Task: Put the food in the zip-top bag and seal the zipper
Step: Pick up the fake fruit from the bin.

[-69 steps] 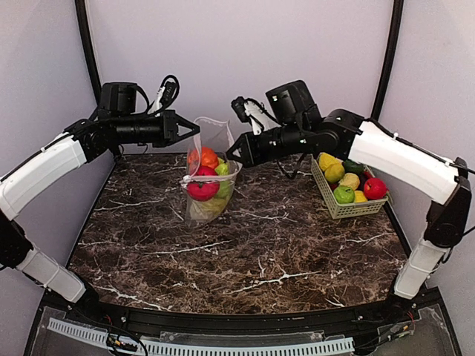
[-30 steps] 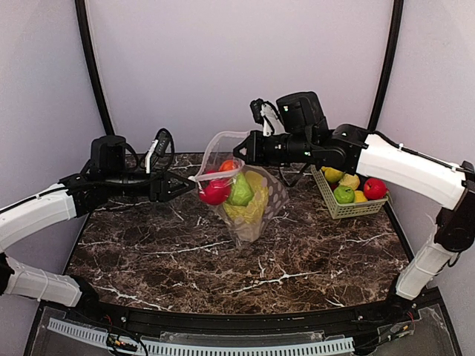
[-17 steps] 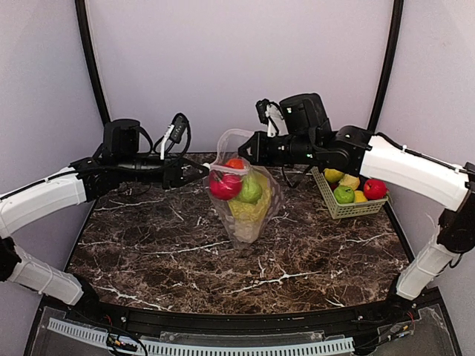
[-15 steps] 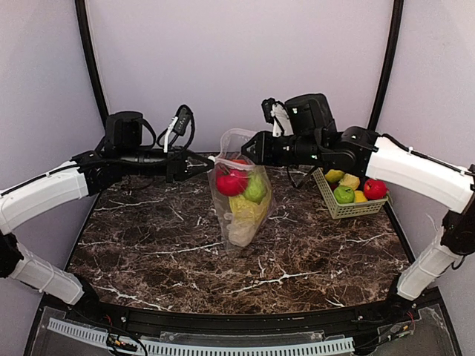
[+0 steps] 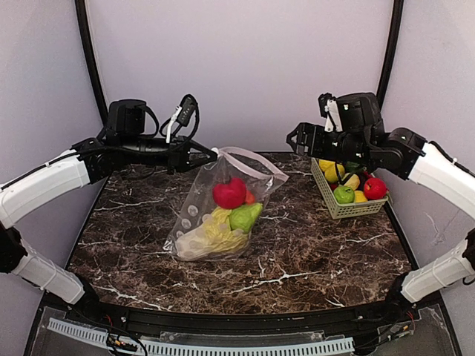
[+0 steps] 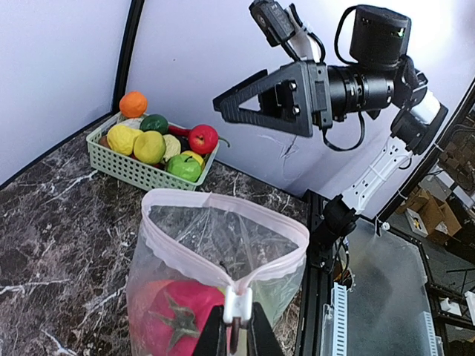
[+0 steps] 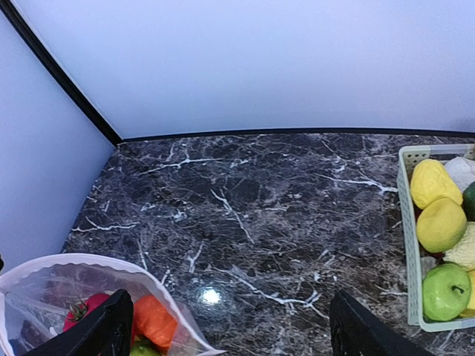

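Observation:
The zip-top bag (image 5: 215, 211) hangs over the table, dotted and clear, with its mouth up toward the back. Inside it lie food: a red tomato (image 5: 230, 193), a green pear (image 5: 245, 216), a yellow-white cabbage (image 5: 211, 237) and an orange piece (image 7: 154, 322). The pink zipper (image 6: 223, 211) forms an open loop. My left gripper (image 5: 210, 154) is shut on the white slider tab (image 6: 238, 305) at the loop's near end. My right gripper (image 5: 292, 138) hangs open to the right of the bag, touching nothing. In its wrist view the wide-apart fingers (image 7: 111, 330) frame bare marble.
A pale green mesh basket (image 5: 335, 209) at the back right holds more fruit: yellow lemons (image 7: 438, 222), a green apple (image 7: 445, 291) and a red apple (image 5: 375, 188). Purple walls close in the back and sides.
My right gripper has opened, let go of the bag's mouth and drawn back to the right. The bag has swung to the left over the table, hanging only from my left gripper.

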`<state>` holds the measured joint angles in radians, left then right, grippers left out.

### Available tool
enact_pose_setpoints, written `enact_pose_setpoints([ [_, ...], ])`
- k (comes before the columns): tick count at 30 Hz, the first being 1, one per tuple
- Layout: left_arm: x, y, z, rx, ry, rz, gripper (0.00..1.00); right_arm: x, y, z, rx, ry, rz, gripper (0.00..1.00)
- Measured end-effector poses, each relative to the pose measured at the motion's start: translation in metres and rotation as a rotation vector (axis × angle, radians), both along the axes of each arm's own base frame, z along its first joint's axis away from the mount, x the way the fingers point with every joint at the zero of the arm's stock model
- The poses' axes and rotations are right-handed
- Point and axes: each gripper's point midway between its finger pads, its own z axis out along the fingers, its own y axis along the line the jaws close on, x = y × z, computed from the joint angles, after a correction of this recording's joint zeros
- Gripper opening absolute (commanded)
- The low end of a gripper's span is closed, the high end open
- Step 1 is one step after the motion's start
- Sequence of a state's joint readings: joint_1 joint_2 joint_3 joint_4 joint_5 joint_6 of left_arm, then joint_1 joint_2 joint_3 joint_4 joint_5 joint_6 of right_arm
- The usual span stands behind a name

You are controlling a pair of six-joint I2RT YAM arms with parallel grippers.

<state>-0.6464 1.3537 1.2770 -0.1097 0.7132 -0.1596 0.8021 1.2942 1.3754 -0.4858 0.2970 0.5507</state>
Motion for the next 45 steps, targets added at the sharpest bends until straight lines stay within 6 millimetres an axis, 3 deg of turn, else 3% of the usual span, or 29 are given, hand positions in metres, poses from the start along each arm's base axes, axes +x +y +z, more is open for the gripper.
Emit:
enact_pose_setpoints([
  [7,-0.007,0.021,-0.021,0.102,0.003,0.074,0.01,0.024,-0.048,-0.035,-0.081,0.105,-0.045,0.98],
  [12,-0.016,0.045,-0.020,0.147,-0.050,0.147,0.01,0.032,-0.083,-0.083,-0.170,0.221,-0.107,0.98],
  [17,-0.019,0.058,-0.028,0.184,-0.061,0.189,0.01,0.038,-0.135,-0.134,-0.244,0.353,-0.219,0.98],
  [22,-0.020,0.060,-0.043,0.209,-0.041,0.196,0.01,0.051,-0.166,-0.159,-0.267,0.428,-0.282,0.95],
  [30,-0.020,0.060,-0.046,0.205,-0.033,0.201,0.01,0.083,-0.187,-0.183,-0.245,0.476,-0.307,0.89],
  [45,-0.020,0.060,-0.044,0.194,-0.024,0.203,0.01,0.140,-0.184,-0.204,-0.228,0.466,-0.286,0.81],
])
